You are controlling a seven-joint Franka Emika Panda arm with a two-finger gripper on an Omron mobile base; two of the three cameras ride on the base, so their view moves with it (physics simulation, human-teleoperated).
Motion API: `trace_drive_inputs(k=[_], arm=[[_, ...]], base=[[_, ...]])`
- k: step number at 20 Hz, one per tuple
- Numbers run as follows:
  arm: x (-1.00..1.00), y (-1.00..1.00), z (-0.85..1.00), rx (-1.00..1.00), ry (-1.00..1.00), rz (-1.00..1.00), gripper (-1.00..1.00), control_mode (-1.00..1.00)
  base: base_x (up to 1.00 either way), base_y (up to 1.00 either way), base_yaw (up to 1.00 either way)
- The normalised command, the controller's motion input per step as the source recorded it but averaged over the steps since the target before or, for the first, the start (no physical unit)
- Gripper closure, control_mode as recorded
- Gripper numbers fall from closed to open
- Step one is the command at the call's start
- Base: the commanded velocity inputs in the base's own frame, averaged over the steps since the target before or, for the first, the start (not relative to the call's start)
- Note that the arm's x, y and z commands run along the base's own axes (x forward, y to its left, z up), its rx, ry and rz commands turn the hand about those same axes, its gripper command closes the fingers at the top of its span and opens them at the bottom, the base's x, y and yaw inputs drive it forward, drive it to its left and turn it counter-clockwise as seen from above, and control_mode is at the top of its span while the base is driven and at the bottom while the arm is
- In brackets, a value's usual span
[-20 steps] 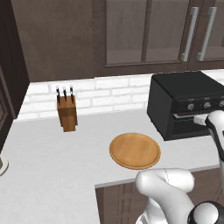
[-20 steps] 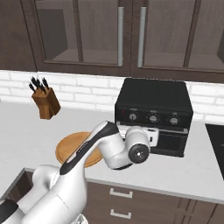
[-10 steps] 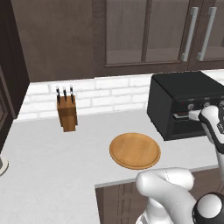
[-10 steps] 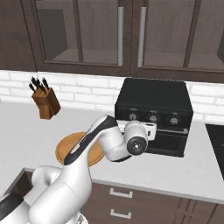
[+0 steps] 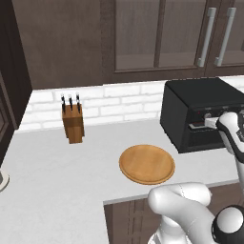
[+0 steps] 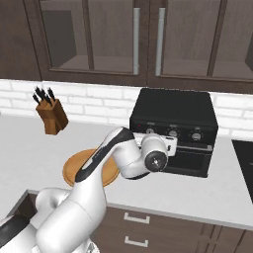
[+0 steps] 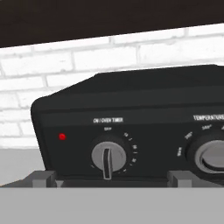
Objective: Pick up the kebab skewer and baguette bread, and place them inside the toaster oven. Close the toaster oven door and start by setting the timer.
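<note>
Toaster oven (image 5: pixel 205 112) at back right of counter (image 5: pixel 71 171), against brick wall; toaster oven door (image 6: pixel 190 158) up and closed. Skewer and bread presumably inside, not confirmable through the closed door. Round wooden board (image 5: pixel 147 164) bare near counter's front edge; knife block (image 5: pixel 72 122) toward back left.

Change over last second: hand raised and advanced from in front of the door to knob-row level. Gripper (image 7: pixel 111 177) now squared on timer knob (image 7: pixel 108 156), fingertips (image 7: pixel 41 178) spread to full width either side, nothing held. Red lamp (image 7: pixel 62 136) lit; pointer straight down.

Reading: loading and closing apparently done; timer turn remaining. Next: advance, pinch knob, rotate.
</note>
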Motion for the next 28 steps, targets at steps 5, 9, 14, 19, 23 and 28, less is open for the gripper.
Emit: trace_drive_inputs(k=[5, 9, 14, 19, 23, 28], arm=[[0.21, 0.02, 0.0, 0.0, 0.0, 0.0, -1.0, -1.0], [0.23, 0.02, -0.04, 0.0, -0.01, 0.0, -1.0, -1.0], [0.16, 0.07, -0.09, 0.0, 0.0, 0.0, -1.0, -1.0], [0.02, 0.0, -0.07, 0.0, 0.0, 0.0, -1.0, -1.0], [0.0, 0.0, 0.0, 0.0, 0.0, 0.0, -1.0, -1.0], [0.01, 0.0, 0.0, 0.0, 0.0, 0.0, 1.0, -1.0]], base=[[0.0, 0.0, 0.0], [0.0, 0.0, 0.0], [0.0, 0.0, 0.0], [0.0, 0.0, 0.0], [0.0, 0.0, 0.0], [0.0, 0.0, 0.0]])
